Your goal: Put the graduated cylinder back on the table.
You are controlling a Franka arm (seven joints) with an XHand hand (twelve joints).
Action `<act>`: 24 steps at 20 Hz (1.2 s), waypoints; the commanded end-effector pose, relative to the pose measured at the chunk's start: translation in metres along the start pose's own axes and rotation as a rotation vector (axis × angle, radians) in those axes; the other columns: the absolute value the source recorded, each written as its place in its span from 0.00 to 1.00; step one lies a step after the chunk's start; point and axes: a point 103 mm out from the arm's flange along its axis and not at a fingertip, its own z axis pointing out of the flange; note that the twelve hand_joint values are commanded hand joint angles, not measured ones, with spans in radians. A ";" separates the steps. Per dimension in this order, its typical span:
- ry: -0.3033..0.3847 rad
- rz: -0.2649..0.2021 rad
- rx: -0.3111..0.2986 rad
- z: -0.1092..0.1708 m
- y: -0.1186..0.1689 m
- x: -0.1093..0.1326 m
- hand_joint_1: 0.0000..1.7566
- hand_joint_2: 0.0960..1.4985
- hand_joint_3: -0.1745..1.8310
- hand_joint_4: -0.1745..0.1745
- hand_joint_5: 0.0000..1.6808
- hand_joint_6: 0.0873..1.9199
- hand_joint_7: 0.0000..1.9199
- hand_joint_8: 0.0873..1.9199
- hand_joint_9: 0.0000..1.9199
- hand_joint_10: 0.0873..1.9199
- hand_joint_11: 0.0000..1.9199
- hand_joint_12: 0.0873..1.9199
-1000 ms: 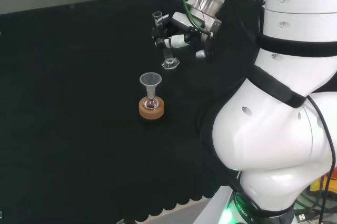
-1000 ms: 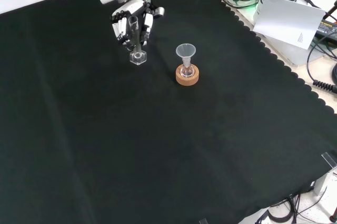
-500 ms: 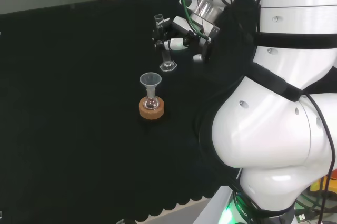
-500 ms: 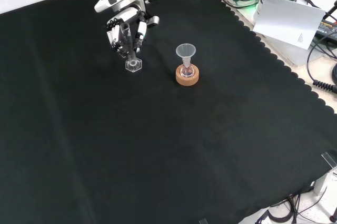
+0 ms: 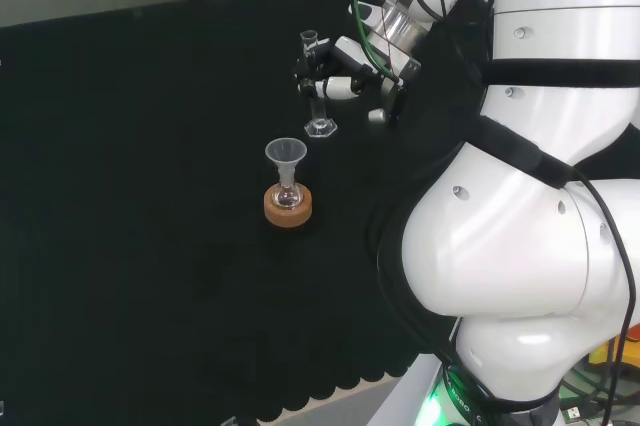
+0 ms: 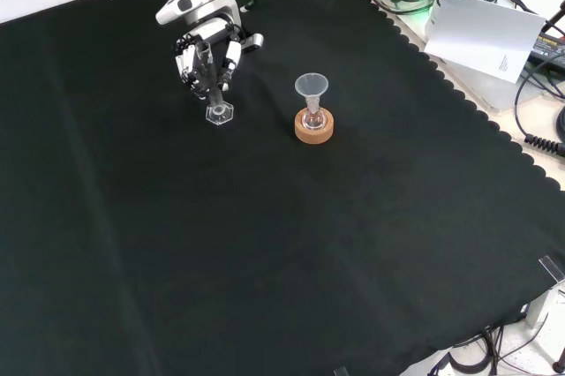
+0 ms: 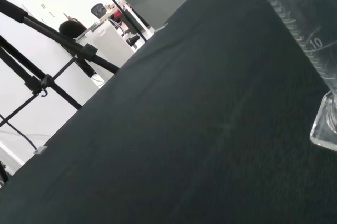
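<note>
The hand (image 6: 208, 54) is curled around the graduated cylinder (image 6: 214, 94) – tilted, its base at or just above the table (image 6: 265, 244); contact cannot be confirmed. The grip keeps it at a slant before set-down.

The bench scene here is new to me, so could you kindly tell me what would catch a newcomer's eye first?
First, the black and white hand near the front view's top left, fingers curled round a clear graduated cylinder whose base is at the black cloth. To its right, a small funnel sits in a flask on a cork ring.
</note>
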 end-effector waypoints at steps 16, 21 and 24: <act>-0.016 -0.004 0.061 0.007 -0.006 0.000 0.64 0.72 0.05 0.36 0.49 0.46 0.42 0.29 0.64 0.00 0.50 0.48; -0.028 0.005 0.101 0.009 -0.011 0.002 0.63 0.67 0.00 0.44 0.40 0.37 0.36 0.29 0.58 0.00 0.40 0.55; -0.022 0.024 0.102 0.008 -0.013 0.002 0.61 0.65 0.00 0.42 0.34 0.35 0.32 0.29 0.55 0.00 0.35 0.59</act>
